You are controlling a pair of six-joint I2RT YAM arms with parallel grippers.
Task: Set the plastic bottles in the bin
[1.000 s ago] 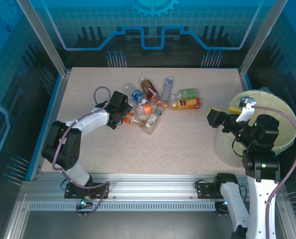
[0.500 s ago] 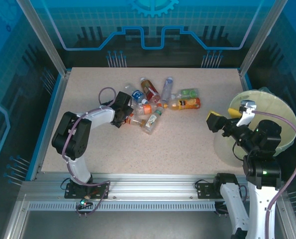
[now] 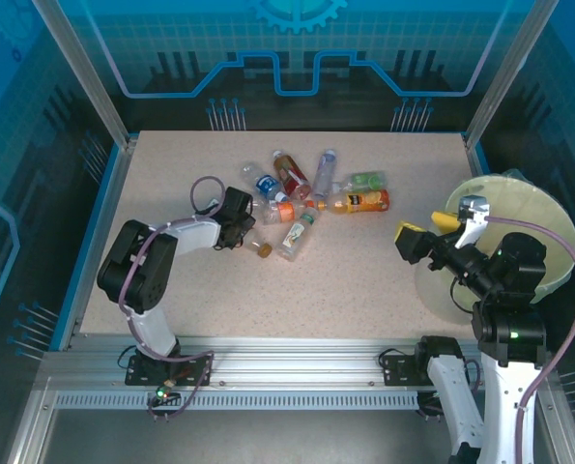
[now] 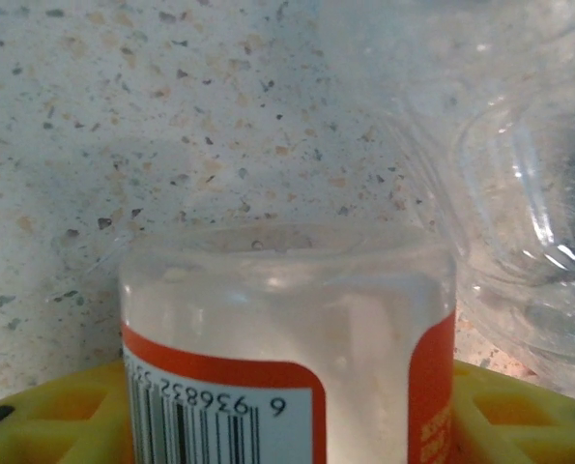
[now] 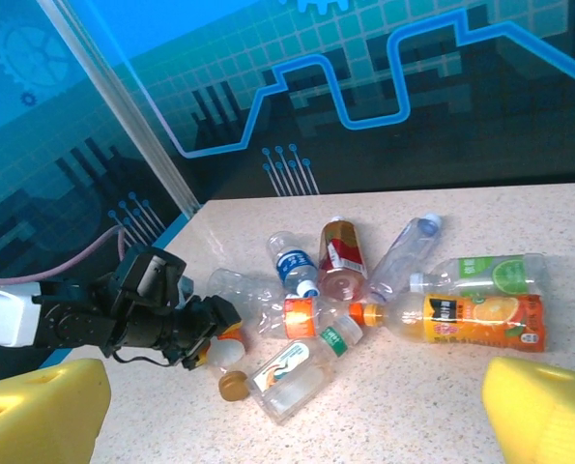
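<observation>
Several plastic bottles (image 3: 306, 193) lie in a loose pile at the table's far middle. Among them are an orange juice bottle (image 5: 480, 319), a green-labelled one (image 5: 490, 274), a blue-labelled one (image 5: 292, 261) and a red-labelled one (image 5: 340, 253). My left gripper (image 3: 241, 224) sits low at the pile's left edge, shut on a small clear bottle with an orange label (image 4: 287, 338), which fills the gap between the yellow fingers (image 4: 45, 416). My right gripper (image 3: 424, 230) hangs open above the table, left of the bin (image 3: 533, 208), with nothing between its fingers (image 5: 36, 416).
The held bottle's gold cap (image 5: 232, 387) lies just in front of the left gripper, clear of its neighbours. Bare speckled table (image 3: 364, 280) stretches between the pile and the arms' bases. Blue side rails (image 3: 103, 213) and transparent walls border the table.
The left jaws closed from wide open onto the orange-labelled bottle at the pile's left edge. The right gripper drifted slightly left and down, still open.
</observation>
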